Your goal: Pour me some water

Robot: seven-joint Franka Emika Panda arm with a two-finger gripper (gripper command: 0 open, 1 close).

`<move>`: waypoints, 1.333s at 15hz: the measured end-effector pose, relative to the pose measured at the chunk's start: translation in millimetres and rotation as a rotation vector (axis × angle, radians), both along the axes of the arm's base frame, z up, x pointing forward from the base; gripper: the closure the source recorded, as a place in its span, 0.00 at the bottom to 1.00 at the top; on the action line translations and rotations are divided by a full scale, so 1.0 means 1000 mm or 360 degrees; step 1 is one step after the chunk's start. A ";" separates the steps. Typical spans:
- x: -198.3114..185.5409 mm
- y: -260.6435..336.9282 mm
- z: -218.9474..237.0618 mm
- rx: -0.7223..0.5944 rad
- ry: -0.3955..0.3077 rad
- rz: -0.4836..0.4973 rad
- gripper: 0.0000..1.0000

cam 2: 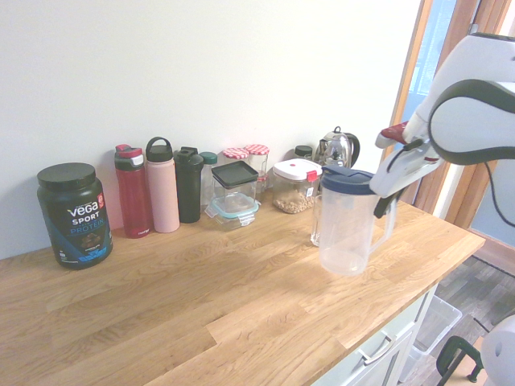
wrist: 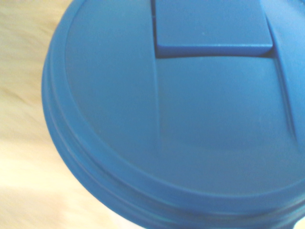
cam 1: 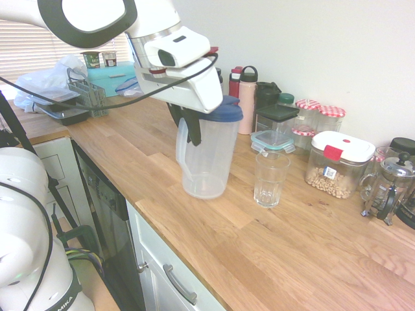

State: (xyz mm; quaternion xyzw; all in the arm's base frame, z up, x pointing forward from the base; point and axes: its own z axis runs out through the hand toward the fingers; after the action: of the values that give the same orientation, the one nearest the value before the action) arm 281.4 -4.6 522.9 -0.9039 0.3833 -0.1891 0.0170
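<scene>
1. While the white arm (cam 1: 97, 19) reaches in over the worktop (cam 1: 272, 246), the carrying step looks to be in hand: the pitcher (cam 1: 206, 155) hangs tilted, its base just above the wood, near the counter's front edge.
2. Its blue lid (wrist: 190, 119) is on, and the gripper (cam 1: 185, 120) is clamped on the handle, fingers closed round it.
3. Just right of the pitcher stands the empty glass (cam 1: 271, 178), upright and apart from it, with jars and bottles along the far wall behind.
4. Next, I'd judge, the pitcher must be set down on the counter, clear of the glass, slowly, so nothing spills.
5. Hard to make out: whether any water is inside, since the clear body looks nearly empty; the fingers are mostly hidden behind the handle.
</scene>
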 end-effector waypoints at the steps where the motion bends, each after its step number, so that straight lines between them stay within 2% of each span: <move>1: 0.006 0.026 -0.003 -0.0019 -0.0033 0.0004 1.00; 6: 0.027 0.127 -0.034 -0.0049 -0.0158 0.0033 1.00; 10: 0.062 0.177 -0.048 0.0016 -0.0177 0.0079 1.00; 16: 0.115 0.210 -0.058 0.0024 -0.0140 0.0088 1.00; 20: 0.123 0.220 -0.068 -0.0029 -0.0141 0.0081 1.00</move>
State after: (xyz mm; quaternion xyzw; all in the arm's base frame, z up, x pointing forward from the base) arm 404.3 215.3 455.4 -0.9042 0.3574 -0.2320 0.0305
